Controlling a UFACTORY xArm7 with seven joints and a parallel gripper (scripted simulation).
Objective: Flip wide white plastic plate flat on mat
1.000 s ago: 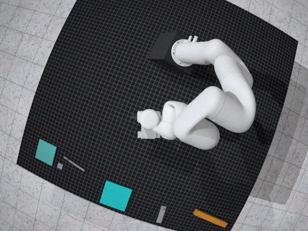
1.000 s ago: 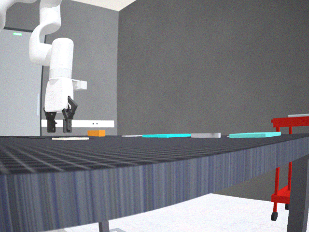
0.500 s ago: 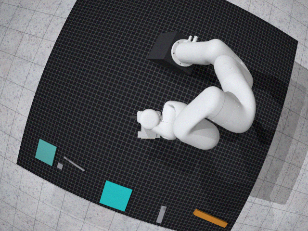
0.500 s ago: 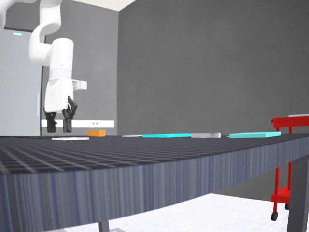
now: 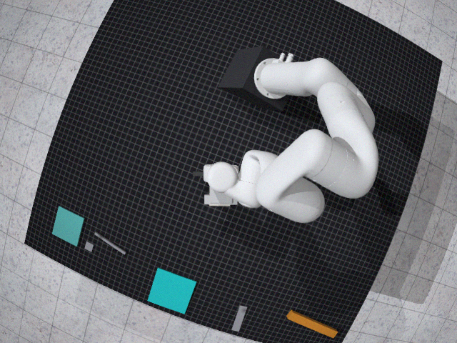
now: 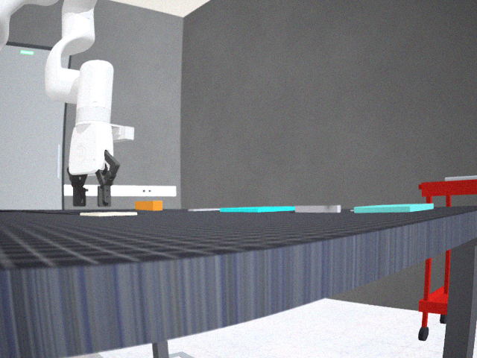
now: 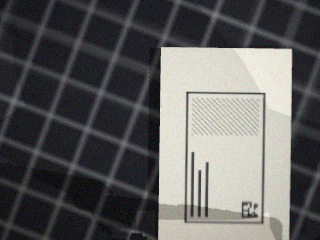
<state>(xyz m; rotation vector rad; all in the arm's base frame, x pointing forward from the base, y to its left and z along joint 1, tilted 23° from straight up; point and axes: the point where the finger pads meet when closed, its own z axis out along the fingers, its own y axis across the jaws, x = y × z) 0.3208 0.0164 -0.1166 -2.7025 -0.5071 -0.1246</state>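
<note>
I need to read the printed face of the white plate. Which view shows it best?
The wrist view: the white plate shows its printed label. The exterior view shows only its thin edge; the top view hides it under the arm.

plate (image 7: 225,145), below the gripper: printed frame with hatching, three bars and a small corner mark, too blurred to read
other text: none legible

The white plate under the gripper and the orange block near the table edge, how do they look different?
The white plate is pale with a printed frame, hatching and bars on its upper face; the orange block is plain orange. In the exterior view the plate is a thin sheet, while the block stands visibly thicker. The plate sits below the open gripper; the block lies far from the arm. Both lie flat on the table.
</note>
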